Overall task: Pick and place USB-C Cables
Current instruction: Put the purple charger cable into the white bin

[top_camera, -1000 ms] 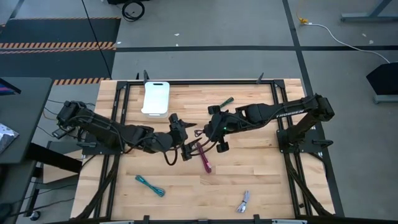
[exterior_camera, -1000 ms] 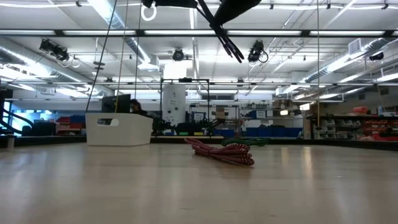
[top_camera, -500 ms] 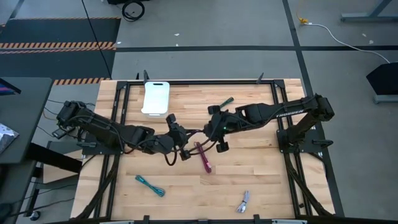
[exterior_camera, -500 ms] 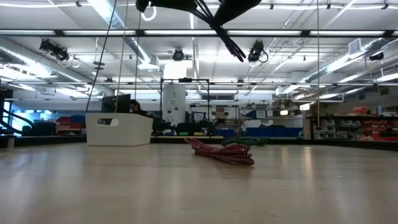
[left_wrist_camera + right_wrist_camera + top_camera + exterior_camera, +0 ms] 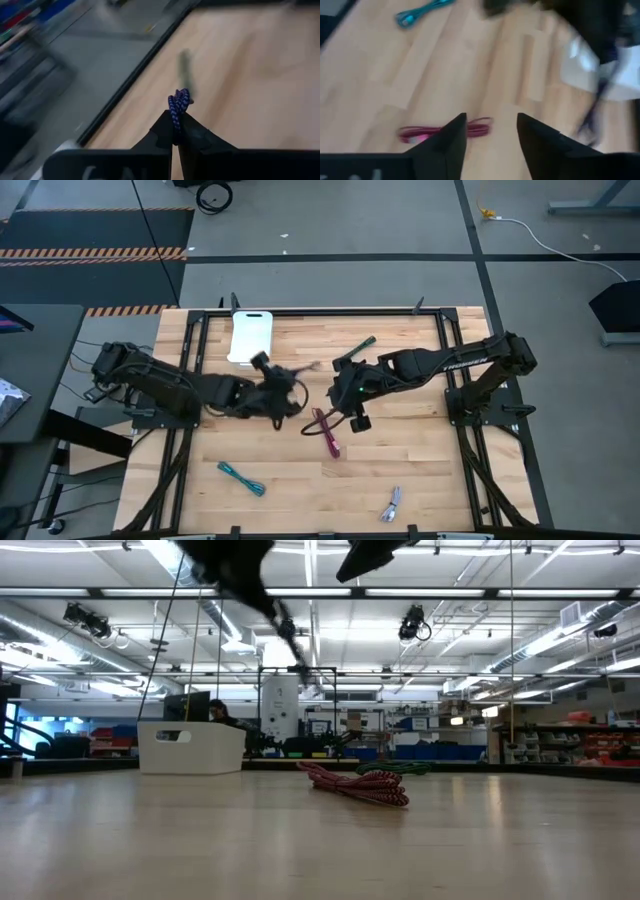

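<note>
One purple cable (image 5: 178, 106) is being pinched in left claw (image 5: 177, 134) | right claw (image 5: 491, 131) is hanging spread above magenta cable (image 5: 445, 131) | risk: thin bundle slipping free before white bin (image 5: 249, 336).

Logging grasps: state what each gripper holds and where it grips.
The left gripper is shut on the purple cable, pinching one end, with a short loop poking out past the fingertips. The right gripper is open and holds nothing.

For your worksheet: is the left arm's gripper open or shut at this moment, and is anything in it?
Shut. In the left wrist view the left gripper has its fingers pressed together on the purple cable, which sticks out beyond the tips.
</note>
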Controlling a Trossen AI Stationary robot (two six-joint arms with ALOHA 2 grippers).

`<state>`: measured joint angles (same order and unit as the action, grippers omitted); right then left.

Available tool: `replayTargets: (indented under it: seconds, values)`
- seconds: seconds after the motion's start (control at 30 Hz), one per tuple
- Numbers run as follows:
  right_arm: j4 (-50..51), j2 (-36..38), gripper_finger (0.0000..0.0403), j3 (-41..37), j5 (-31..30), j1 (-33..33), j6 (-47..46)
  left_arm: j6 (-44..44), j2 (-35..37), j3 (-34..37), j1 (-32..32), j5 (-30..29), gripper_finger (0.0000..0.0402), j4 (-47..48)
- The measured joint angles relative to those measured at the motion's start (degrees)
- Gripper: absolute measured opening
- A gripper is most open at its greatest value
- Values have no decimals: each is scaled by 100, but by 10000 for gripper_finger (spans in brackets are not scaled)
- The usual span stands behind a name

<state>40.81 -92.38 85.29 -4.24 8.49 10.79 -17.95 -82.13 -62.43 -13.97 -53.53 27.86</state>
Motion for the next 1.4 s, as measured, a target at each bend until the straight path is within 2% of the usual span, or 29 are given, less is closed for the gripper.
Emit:
replayTargets:
  seconds: [0.13,0.37,0.47,0.6,0.73,0.97,1.2,1.3,1.4]
  values:
    - [291,-39,200,1,31,0,-227,-290,0,4,371,48,12,752]
    - [509,-43,200,-229,374,29,-378,-384,0,4,1228,27,13,1642]
    - [452,-43,200,-467,416,50,-378,-371,0,4,1469,-244,13,1657]
    - [384,-45,200,-816,424,52,-480,-160,2,4,1616,-890,15,1646]
    - [323,-45,200,-1211,425,50,-638,-128,2,4,1678,-1020,17,1717]
    - [-92,-45,200,-2001,457,50,-1029,-1169,2,4,1985,-442,19,2824]
    - [-1436,-45,200,-2615,683,55,-1124,-963,2,4,2338,277,24,2569]
    - [-1826,-45,200,-2711,797,55,-1114,-851,2,4,2546,567,49,2519]
    - [-1947,-45,200,-2736,894,55,-1072,-840,2,4,2711,694,97,2525]
